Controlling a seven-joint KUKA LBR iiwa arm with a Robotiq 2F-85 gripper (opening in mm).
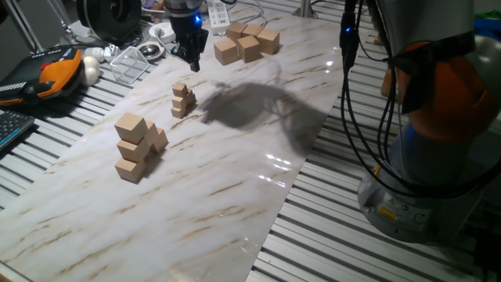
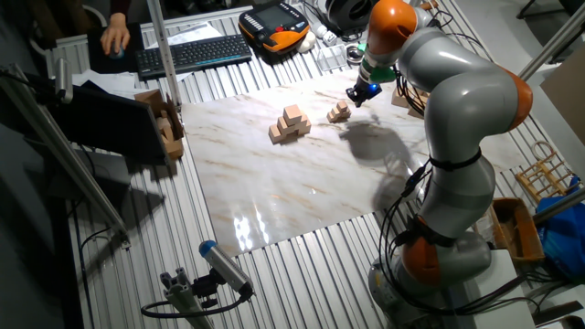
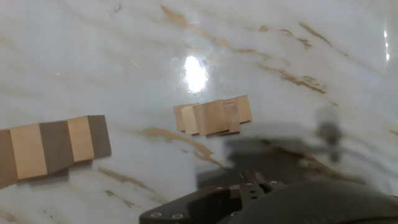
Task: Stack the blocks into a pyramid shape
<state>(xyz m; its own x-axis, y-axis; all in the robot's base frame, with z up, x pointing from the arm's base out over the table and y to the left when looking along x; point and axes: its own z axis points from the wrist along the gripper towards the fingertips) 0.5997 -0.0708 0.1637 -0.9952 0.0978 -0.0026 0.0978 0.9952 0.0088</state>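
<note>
Right now the gripper [image 1: 190,59] is hanging in the air above the marble board [image 1: 235,164], just beyond the blocks [image 1: 182,100] on their far side, and nothing is sitting between its fingers; those fingers are fully together. The blocks are sitting near the middle of the board in a tight little stack, one perching on top of the rest, and from the hand view they [image 3: 213,116] are showing as one tidy cluster. Nearer the camera than the blocks, the medium cubes [image 1: 138,146] are standing in their own pile. Beyond the gripper, the large cubes [image 1: 246,42] are bunching at the board's far edge.
</note>
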